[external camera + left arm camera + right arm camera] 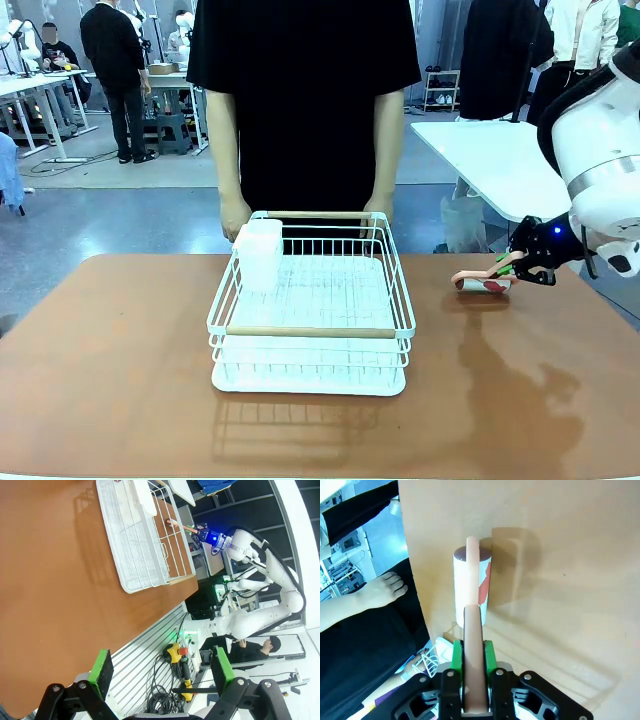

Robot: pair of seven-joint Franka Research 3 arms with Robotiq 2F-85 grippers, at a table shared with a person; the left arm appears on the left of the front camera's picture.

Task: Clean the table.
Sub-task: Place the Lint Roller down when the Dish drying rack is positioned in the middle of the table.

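Note:
The reddish-brown table (pixel 120 380) fills the lower front view. At its right side a lint roller (pixel 482 284) with a pink handle and a white and red roll rests with its roll on the tabletop. My right gripper (pixel 515 262) is shut on the roller's handle (pixel 472 645). In the right wrist view the roll (pixel 472 587) lies against the table (pixel 570 580) just ahead of the green pads (pixel 455 655). My left gripper (pixel 161 670) is open with nothing between its fingers, hanging off the table's near edge (pixel 45 580).
A white wire dish rack (pixel 310 300) with wooden handles and a white cup holder (pixel 260 255) stands mid-table. A person in black stands behind it, hands (pixel 235 215) at the rack's far end. A white table (pixel 500 160) sits behind at right.

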